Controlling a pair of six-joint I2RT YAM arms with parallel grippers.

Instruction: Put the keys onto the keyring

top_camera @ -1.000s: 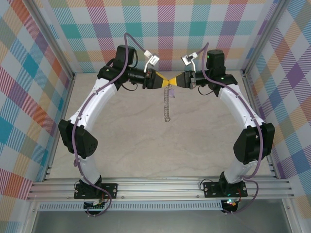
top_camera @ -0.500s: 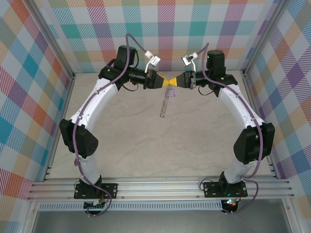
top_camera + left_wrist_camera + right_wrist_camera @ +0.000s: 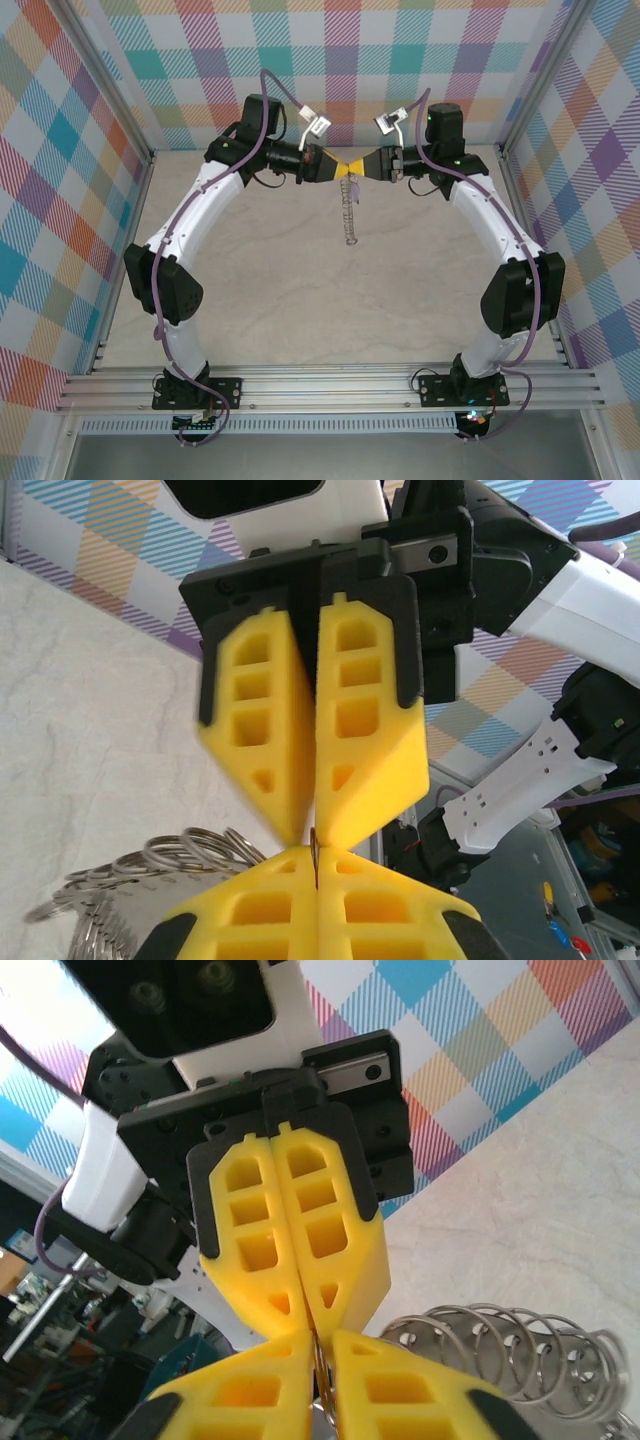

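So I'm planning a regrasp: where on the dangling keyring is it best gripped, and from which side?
Probably the thin rim at the top of the keyring, coming in level from the side. It hangs down from the shut left gripper, and the small rings crowd the rim lower down, so a pinch should close on the wire up top.

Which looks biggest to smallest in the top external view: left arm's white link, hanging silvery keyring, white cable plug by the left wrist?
1. Left arm's long white link
2. Silvery metal keyring, dangling as a thin strand
3. White plastic cable plug
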